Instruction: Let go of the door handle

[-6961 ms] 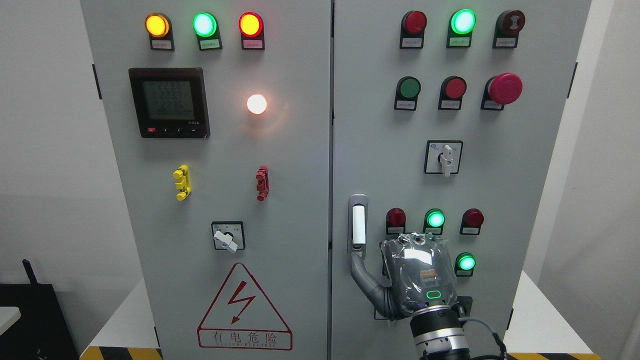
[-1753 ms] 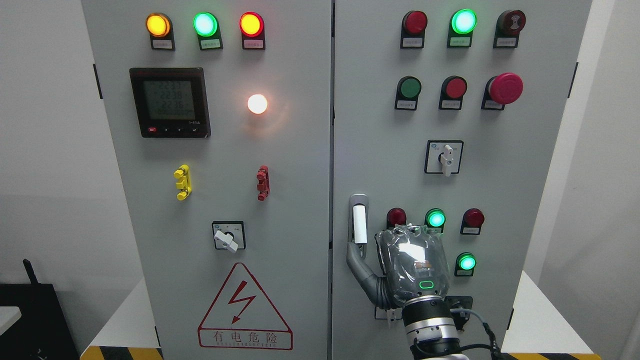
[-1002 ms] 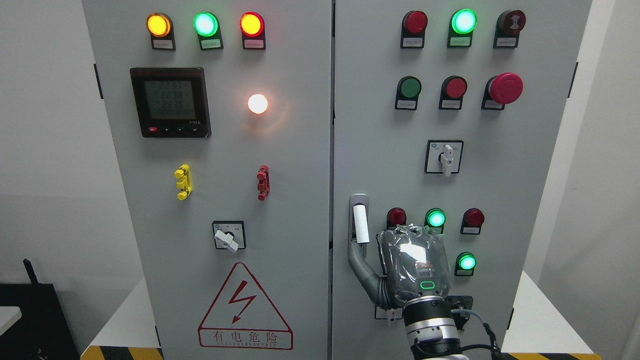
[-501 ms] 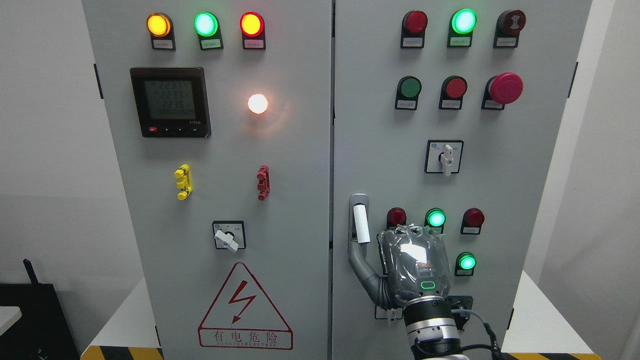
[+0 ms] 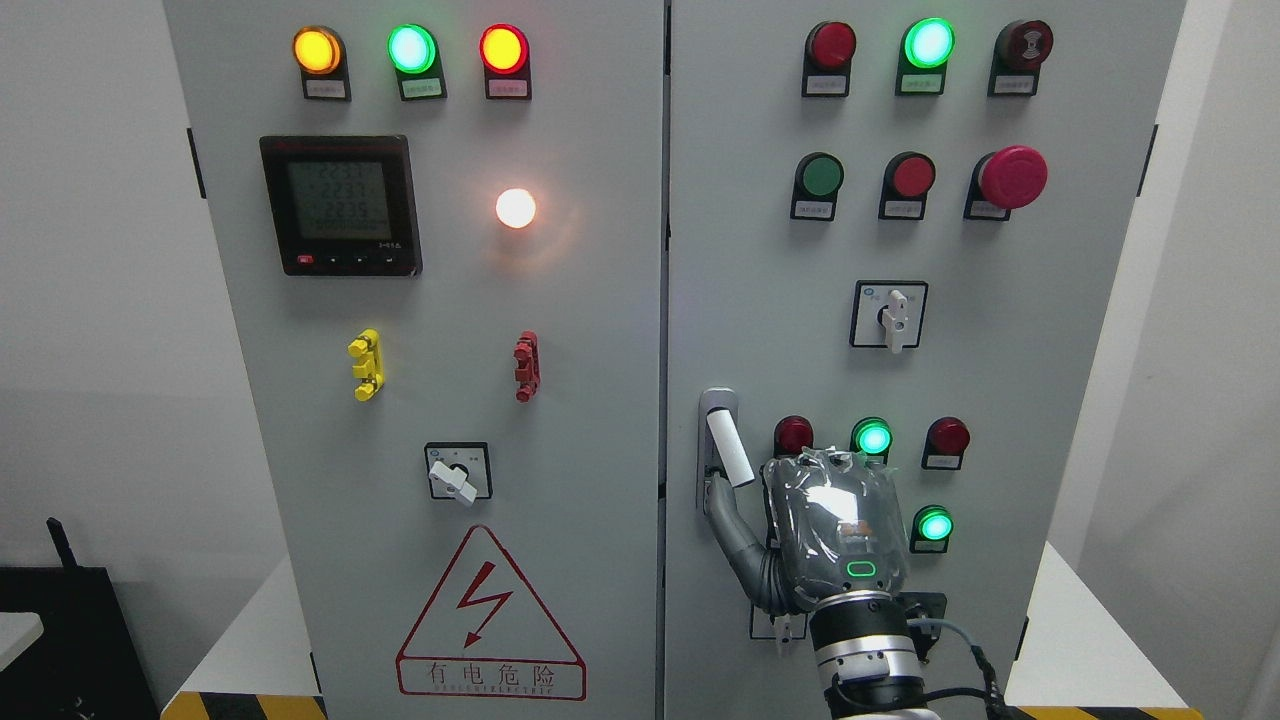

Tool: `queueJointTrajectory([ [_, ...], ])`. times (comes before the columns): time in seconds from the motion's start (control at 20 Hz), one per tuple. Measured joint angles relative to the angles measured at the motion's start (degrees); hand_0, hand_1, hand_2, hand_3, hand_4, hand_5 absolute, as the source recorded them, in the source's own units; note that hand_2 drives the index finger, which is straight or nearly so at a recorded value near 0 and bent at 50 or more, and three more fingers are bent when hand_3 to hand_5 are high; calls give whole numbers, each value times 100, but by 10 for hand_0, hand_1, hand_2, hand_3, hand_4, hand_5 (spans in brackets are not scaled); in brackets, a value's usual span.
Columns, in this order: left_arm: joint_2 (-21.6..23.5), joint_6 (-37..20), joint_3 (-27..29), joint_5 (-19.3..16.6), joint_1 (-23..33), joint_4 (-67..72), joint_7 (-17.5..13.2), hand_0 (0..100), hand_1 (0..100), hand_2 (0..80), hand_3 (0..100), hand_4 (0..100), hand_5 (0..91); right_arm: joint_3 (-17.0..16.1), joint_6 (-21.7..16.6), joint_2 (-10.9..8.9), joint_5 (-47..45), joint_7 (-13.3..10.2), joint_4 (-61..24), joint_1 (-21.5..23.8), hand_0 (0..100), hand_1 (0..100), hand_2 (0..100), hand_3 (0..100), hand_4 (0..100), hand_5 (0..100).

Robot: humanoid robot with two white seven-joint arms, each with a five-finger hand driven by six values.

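Right hand (image 5: 835, 535) shifted slightly right, thumb hooked under white door handle (image 5: 728, 449), handle now tilted, finger closure unclear

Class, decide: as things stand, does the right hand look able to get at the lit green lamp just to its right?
Probably yes. The right hand sits beside the lit green lamp, nothing between them, though one finger touches the door handle.

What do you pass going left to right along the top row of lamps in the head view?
Orange lamp → green lamp → red lamp → dark red lamp → bright green lamp → buzzer.
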Motion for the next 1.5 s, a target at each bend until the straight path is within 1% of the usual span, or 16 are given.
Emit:
queueJointTrajectory([
  [0.65, 0, -27, 0, 0, 0, 0, 0, 120, 389, 0, 0, 0, 0, -11, -11, 0, -3, -2, -5, 8, 590, 0, 1000, 1000, 917, 968],
  [1.4, 0, -1, 0, 0, 0, 0, 0, 120, 389, 0, 0, 0, 0, -21, -13, -8, -1, -36, -17, 14, 603, 0, 1000, 1000, 918, 968],
  [1.5, 0, 0, 0, 0, 0, 0, 0, 120, 389, 0, 0, 0, 0, -22, -11, -36, -1, -19, -21, 14, 606, 0, 1000, 1000, 918, 968],
])
